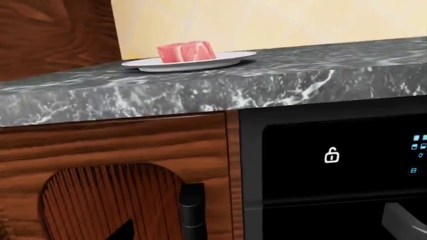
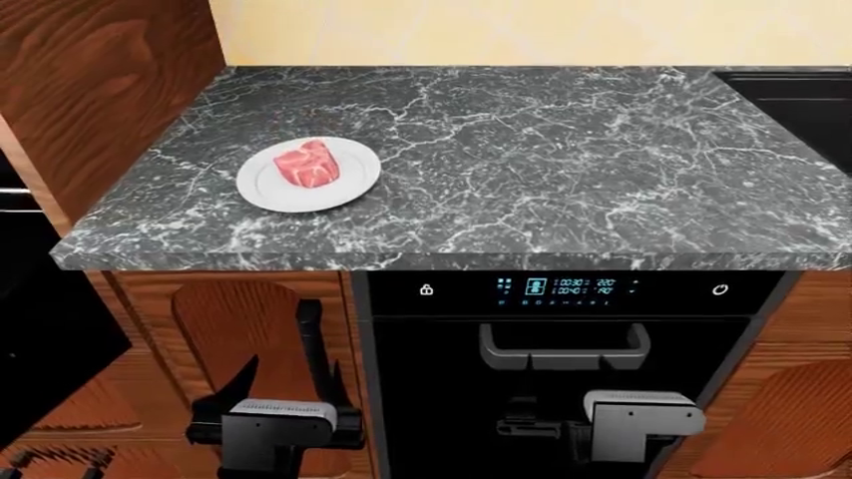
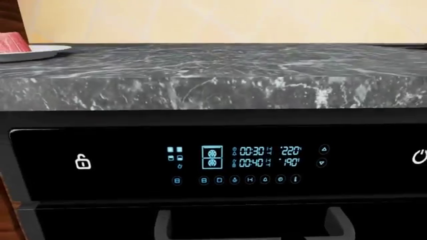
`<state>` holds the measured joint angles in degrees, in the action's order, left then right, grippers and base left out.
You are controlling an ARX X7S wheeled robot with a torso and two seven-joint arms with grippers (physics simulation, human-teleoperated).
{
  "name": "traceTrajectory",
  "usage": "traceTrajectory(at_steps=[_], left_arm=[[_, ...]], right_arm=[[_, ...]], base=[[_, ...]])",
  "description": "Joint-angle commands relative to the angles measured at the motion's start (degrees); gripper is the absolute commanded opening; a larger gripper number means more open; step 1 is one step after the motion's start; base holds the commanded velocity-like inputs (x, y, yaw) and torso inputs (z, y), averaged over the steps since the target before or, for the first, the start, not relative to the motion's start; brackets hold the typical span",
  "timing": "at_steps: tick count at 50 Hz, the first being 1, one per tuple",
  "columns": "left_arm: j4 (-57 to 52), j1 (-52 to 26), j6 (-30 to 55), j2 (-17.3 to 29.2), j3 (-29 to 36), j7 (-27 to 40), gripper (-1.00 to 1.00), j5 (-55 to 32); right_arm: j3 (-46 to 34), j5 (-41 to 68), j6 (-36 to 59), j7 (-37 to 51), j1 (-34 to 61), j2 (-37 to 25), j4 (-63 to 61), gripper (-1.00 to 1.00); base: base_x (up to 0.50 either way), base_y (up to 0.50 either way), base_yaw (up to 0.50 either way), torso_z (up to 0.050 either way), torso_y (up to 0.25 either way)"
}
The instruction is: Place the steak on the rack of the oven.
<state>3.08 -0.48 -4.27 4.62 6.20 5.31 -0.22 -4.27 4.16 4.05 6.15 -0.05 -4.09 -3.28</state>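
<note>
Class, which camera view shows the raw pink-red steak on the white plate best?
The head view: the raw pink-red steak shows whole from above on the round white plate. The left wrist view shows it side-on; the right wrist view only an edge sliver.

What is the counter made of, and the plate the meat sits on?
The counter looks like polished dark grey marble or a stone imitation: white veins run all over it. The plate looks like smooth white ceramic, maybe glazed; it is plain with a thin rim. The steak on it looks raw, pink-red with pale marbling.
</note>
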Motion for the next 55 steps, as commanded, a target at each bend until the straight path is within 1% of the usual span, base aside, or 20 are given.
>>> traceTrajectory(at_steps=[1, 15, 19, 25, 28, 30, 34, 35, 36, 39, 43, 44, 47, 48, 49, 50, 51, 53, 54, 55], left_arm=[[-0.07, -0.15, 1.05, 1.00, 1.49, 1.07, 1.00, 0.20], [-1.70, -0.37, 2.62, 1.79, 2.36, 1.83, 1.00, -0.82], [-4.37, 0.35, 3.93, 2.27, 3.00, 1.85, 1.00, -0.65], [-13.80, 2.31, 9.63, 3.50, 3.92, 1.47, 1.00, -0.69], [-19.46, 2.46, 16.05, 4.26, 3.40, 0.54, 1.00, -2.73], [-24.48, 2.03, 22.80, 4.41, 2.06, 0.17, 1.00, -5.75], [-35.53, 1.28, 33.09, 6.61, 1.38, -0.94, 1.00, -8.85], [-37.24, 1.32, 33.89, 6.70, 0.62, -1.34, 1.00, -10.21], [-40.00, 0.64, 37.78, 7.23, 0.24, -1.21, 1.00, -11.21], [-43.71, -0.84, 43.02, 7.97, -0.92, -1.66, 1.00, -13.84], [-46.47, -3.50, 50.04, 9.15, -2.28, -1.69, 1.00, -16.43], [-48.94, -5.34, 55.00, 9.47, -3.55, -1.71, 1.00, -18.65], [-52.00, -8.73, 62.84, 8.55, -7.09, -1.10, 1.00, -23.01], [-52.90, -10.58, 68.62, 6.82, -10.55, -0.98, 1.00, -26.80], [-53.22, -11.45, 70.93, 6.54, -11.36, -0.50, 1.00, -27.66], [-53.53, -12.46, 72.73, 6.41, -12.02, -0.11, 1.00, -28.29], [-53.91, -12.95, 73.28, 6.98, -11.45, 0.12, 1.00, -28.14], [-54.87, -15.37, 79.40, 5.86, -14.02, 0.67, 1.00, -30.72], [-56.29, -16.78, 79.18, 7.55, -12.27, 1.67, 1.00, -29.52], [-56.50, -17.36, 80.23, 7.61, -12.35, 1.77, 1.00, -29.88]], right_arm=[[-0.76, 0.91, 1.14, 1.29, -0.49, -0.97, -2.56, 1.00], [-2.11, 1.28, 2.08, 2.59, -0.67, -2.02, -4.87, 1.00], [-2.62, 0.88, 3.51, 3.32, -0.82, -2.38, -6.83, 1.00], [-3.07, 0.89, 8.20, 4.20, -1.67, -3.32, -13.25, 1.00], [-3.41, 0.80, 13.10, 4.76, -2.39, -4.07, -19.17, 1.00], [-3.79, 0.71, 17.02, 4.77, -2.72, -4.90, -23.16, 1.00], [-3.73, 1.81, 26.91, 3.98, -2.25, -6.94, -32.37, 1.00], [-3.96, 1.84, 28.91, 3.82, -1.93, -7.47, -33.91, 1.00], [-3.60, 2.44, 32.40, 3.86, -1.30, -7.74, -36.30, 1.00], [-2.57, 4.55, 36.32, 3.17, -0.27, -7.96, -40.06, 1.00], [-1.65, 7.20, 46.01, 2.95, 3.07, -8.56, -45.29, 1.00], [-0.79, 8.59, 48.40, 2.55, 3.92, -8.31, -46.65, 1.00], [-0.57, 9.82, 55.92, 2.88, 7.13, -9.15, -50.92, 1.00], [0.36, 10.69, 59.36, 2.96, 8.80, -9.02, -52.71, 1.00], [0.77, 11.25, 61.27, 2.93, 9.64, -8.95, -53.53, 1.00], [1.90, 12.49, 65.99, 2.83, 11.82, -8.69, -55.26, 1.00], [2.50, 13.84, 68.91, 2.96, 13.45, -8.86, -56.55, 1.00], [3.27, 24.76, 71.43, 11.19, 17.45, -13.00, -56.70, 1.00], [5.70, 33.36, 74.17, 19.01, 21.28, -15.28, -56.70, 1.00], [7.03, 41.95, 74.85, 23.93, 22.68, -16.61, -56.68, 1.00]], base=[[0.00, 0.00, 0.00, 0.050, 0.000], [0.00, 0.00, 0.00, 0.050, 0.000], [0.00, 0.00, 0.00, 0.050, 0.000], [0.00, 0.00, 0.00, 0.050, 0.000], [0.00, 0.00, 0.00, 0.050, 0.000], [0.00, 0.00, 0.00, 0.050, 0.000], [0.00, 0.00, 0.00, 0.050, 0.000], [0.00, 0.00, 0.00, 0.000, 0.000], [0.00, 0.00, 0.00, 0.000, 0.000], [0.00, 0.00, 0.00, 0.000, 0.000], [0.00, 0.00, 0.00, 0.000, 0.000], [0.00, 0.00, 0.00, 0.000, 0.000], [0.00, 0.00, 0.00, 0.000, 0.000], [0.00, 0.00, 0.00, 0.000, 0.000], [0.00, 0.00, 0.00, 0.000, 0.000], [0.00, 0.00, 0.00, 0.000, 0.000], [0.00, 0.00, 0.00, 0.000, 0.000], [0.00, 0.00, 0.00, 0.000, 0.000], [0.00, 0.00, 0.00, 0.000, 0.000], [0.00, 0.00, 0.00, 0.000, 0.000]])
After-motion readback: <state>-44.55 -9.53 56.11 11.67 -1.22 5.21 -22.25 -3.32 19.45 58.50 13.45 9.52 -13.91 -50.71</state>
